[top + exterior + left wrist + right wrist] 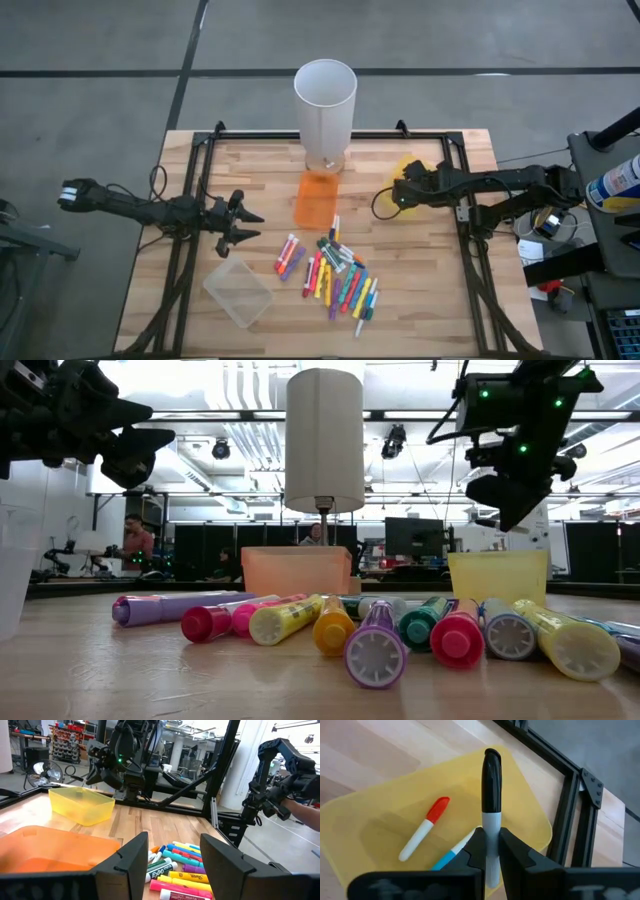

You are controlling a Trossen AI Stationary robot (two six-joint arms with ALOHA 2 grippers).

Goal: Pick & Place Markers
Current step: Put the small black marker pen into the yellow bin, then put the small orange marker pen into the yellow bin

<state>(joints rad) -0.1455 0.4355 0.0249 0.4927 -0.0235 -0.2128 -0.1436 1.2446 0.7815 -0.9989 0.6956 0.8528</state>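
**Black-capped marker poised over yellow bin**

Right hand [489, 852] sits above the yellow bin [530, 820], fingers pinched tight on a black-capped marker [491, 795] gripped around its white barrel, cap pointing away from the wrist. Two markers lie in the bin already: a red-capped one [427, 827] and a blue one [451, 854], the latter partly hidden behind the fingers. From above, the right hand [408, 188] hovers over the bin near the right rail of the counter [420, 310].

Left hand [238, 222] waits with fingers spread apart and empty, over the counter's left side, between the clear bin [238, 291] and the orange bin [317, 198]. Loose markers [340, 275] remain heaped at mid-counter, a couple of pink ones just to the left of the main pile. Tall white cylinder [325, 100] stands at the far edge behind the orange bin.

Risks, as I judge them:
- Marker is held well above the bin floor. Released from here it could bounce, or land on the red-capped one and skid toward the wall.
- Cap end reaches toward the bin's far rim; a release while the hand drifts outward could tip the marker over the edge onto the counter or against the frame rail.
- Grip is narrow on a smooth barrel, so a slip or rotation before release is possible.
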